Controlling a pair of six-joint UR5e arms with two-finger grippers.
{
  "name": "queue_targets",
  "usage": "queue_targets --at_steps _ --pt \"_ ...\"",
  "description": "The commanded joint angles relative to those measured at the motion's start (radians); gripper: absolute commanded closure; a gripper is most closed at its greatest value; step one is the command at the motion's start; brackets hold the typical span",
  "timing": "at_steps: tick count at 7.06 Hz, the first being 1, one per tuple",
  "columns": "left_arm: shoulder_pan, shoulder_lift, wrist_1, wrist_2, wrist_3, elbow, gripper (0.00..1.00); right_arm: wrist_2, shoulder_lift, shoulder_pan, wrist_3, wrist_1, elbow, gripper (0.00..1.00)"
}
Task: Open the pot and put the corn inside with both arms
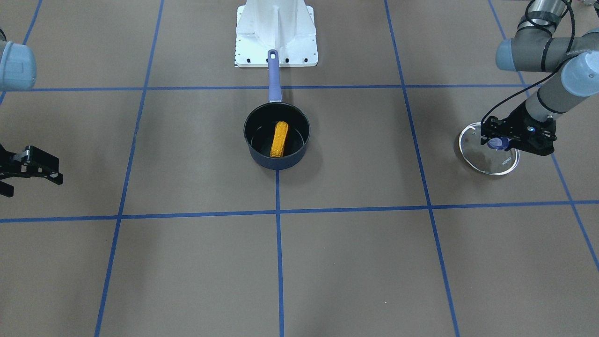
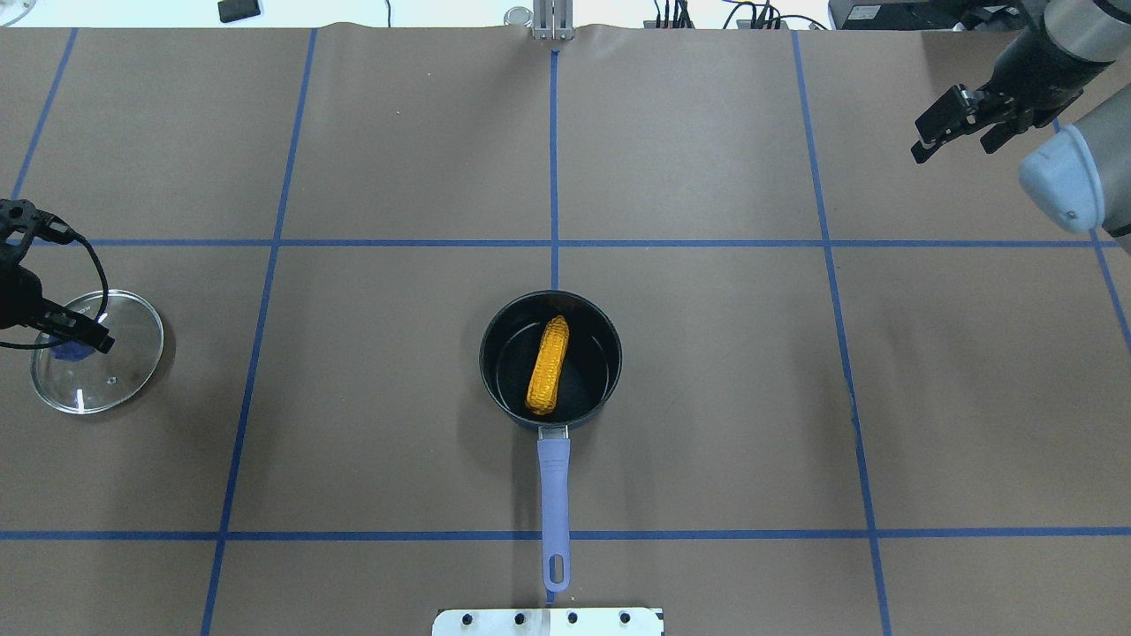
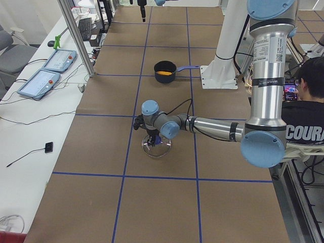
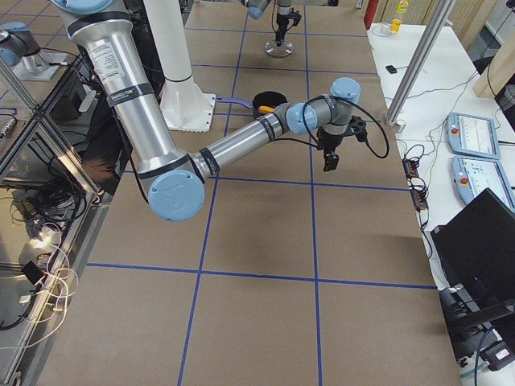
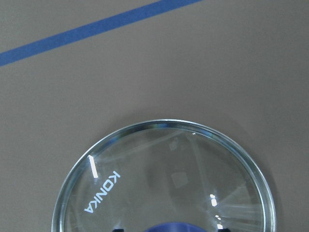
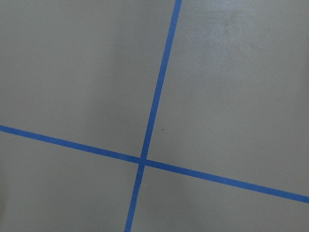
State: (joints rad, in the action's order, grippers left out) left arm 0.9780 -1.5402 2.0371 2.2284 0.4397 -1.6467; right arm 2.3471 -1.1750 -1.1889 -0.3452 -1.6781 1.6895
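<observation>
The dark navy pot (image 2: 495, 371) stands open at the table's centre, its purple handle (image 2: 554, 495) pointing at the robot base. The yellow corn (image 2: 548, 367) lies inside it, also in the front view (image 1: 279, 139). The glass lid (image 2: 119, 358) lies flat on the table far to the robot's left. My left gripper (image 2: 71, 346) sits over the lid, its jaws close on either side of the purple knob (image 5: 169, 227). My right gripper (image 2: 954, 141) is open and empty, raised far to the right.
The white robot base plate (image 1: 276, 51) stands behind the pot handle. Blue tape lines (image 6: 145, 159) cross the brown table. In the side views, tablets (image 3: 43, 81) lie on a side bench and a seated person (image 3: 309, 116) is beside the base.
</observation>
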Motion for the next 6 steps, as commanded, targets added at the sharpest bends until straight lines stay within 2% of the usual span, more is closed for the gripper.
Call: queue_targets --at_steps 1,2,3,4,6 --pt "0.001 -0.009 0.0 0.001 0.001 0.002 0.27 -0.005 0.001 0.0 -0.002 0.0 -0.001 0.0" --pt "0.002 -0.011 0.0 0.001 0.002 -0.001 0.06 -0.003 0.001 0.0 -0.002 0.0 -0.001 0.0" --pt "0.014 -0.021 -0.005 0.002 0.007 -0.005 0.03 -0.005 0.001 -0.001 -0.005 0.0 -0.001 0.0" --pt "0.046 -0.037 -0.02 0.043 0.004 -0.002 0.02 -0.005 0.0 -0.008 -0.008 0.001 0.001 0.0" --pt "0.195 -0.035 -0.055 0.155 -0.074 0.005 0.02 -0.005 -0.015 -0.041 -0.003 0.001 0.001 0.0"
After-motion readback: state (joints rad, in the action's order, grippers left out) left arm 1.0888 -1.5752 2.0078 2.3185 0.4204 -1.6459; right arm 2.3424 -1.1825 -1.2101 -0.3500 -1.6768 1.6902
